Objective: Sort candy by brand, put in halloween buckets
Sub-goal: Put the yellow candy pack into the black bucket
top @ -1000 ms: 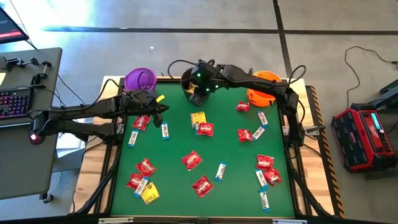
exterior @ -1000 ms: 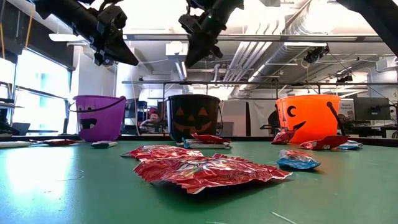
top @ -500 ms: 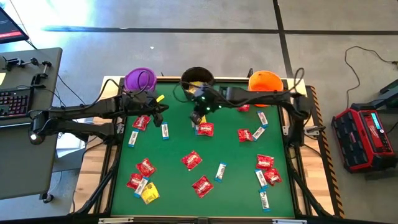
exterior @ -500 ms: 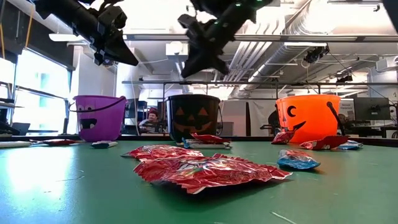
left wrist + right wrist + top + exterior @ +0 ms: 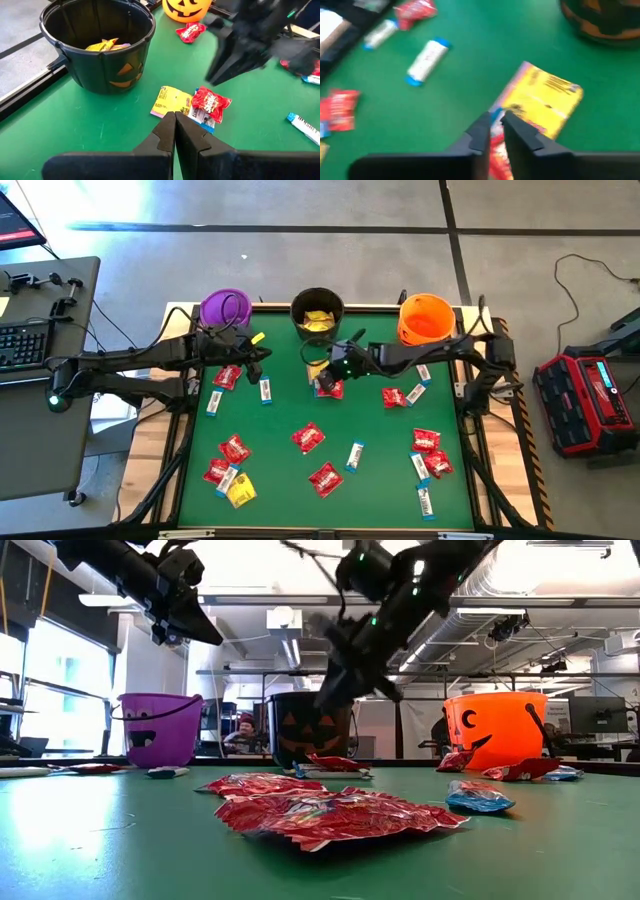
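Three buckets stand along the table's far edge: purple [image 5: 225, 307], black [image 5: 317, 311] with yellow packets inside, and orange [image 5: 425, 318]. Red packets, white-and-blue bars and a few yellow packets lie scattered on the green mat. My right gripper [image 5: 326, 374] [image 5: 493, 120] hovers, narrowly open, just above a yellow packet [image 5: 547, 100] [image 5: 318, 368]. That packet lies flat beside a red packet [image 5: 210, 102], on the near side of the black bucket. My left gripper [image 5: 265, 358] [image 5: 175, 120] waits shut and empty, high over the table's left part near the purple bucket.
Red packets [image 5: 308, 438] and bars [image 5: 354, 455] are strewn over the near half of the mat. More lie on the right by the orange bucket [image 5: 395, 395]. A yellow packet [image 5: 241, 491] sits near the near-left corner. A raised rim [image 5: 190, 430] frames the mat.
My right gripper has come away from over the black bucket. It has moved toward the table's near edge and down, and now hangs low over the yellow packet on the near side of that bucket. The arm has stretched out lower across the table.
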Action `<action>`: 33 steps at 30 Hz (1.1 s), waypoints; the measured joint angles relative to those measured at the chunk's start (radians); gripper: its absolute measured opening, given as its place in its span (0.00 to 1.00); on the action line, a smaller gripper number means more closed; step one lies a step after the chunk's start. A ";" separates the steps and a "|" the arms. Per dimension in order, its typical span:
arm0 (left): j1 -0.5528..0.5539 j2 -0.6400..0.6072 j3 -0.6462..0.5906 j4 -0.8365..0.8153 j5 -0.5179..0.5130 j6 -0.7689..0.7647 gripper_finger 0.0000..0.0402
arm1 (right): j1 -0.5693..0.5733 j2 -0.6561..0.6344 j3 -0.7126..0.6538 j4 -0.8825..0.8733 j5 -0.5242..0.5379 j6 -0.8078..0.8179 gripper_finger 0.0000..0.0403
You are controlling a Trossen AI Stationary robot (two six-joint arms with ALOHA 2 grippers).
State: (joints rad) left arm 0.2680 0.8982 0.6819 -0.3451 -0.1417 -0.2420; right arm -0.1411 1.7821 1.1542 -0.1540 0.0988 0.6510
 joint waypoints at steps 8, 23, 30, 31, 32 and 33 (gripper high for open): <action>0.000 0.000 0.000 -0.002 0.000 -0.018 0.00 | -0.052 0.120 0.003 0.043 0.093 0.026 0.42; 0.000 0.000 0.000 -0.004 -0.001 -0.017 0.00 | -0.069 0.258 0.006 0.166 0.131 0.079 0.46; 0.000 0.000 0.000 -0.011 -0.001 -0.017 0.00 | -0.054 0.261 0.008 0.116 0.162 0.084 0.23; 0.000 0.000 0.000 -0.011 -0.002 -0.017 0.00 | -0.054 0.261 0.008 0.116 0.156 0.085 0.17; 0.000 0.000 0.000 -0.011 -0.002 -0.017 0.00 | -0.054 0.261 0.008 0.116 0.151 0.086 0.11; 0.000 0.000 0.000 -0.011 -0.002 -0.017 0.00 | -0.054 0.261 0.008 0.114 0.148 0.085 0.06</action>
State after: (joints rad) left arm 0.2677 0.8982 0.6819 -0.3565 -0.1432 -0.2588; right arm -0.1950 2.0428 1.1622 -0.0395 0.2465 0.7364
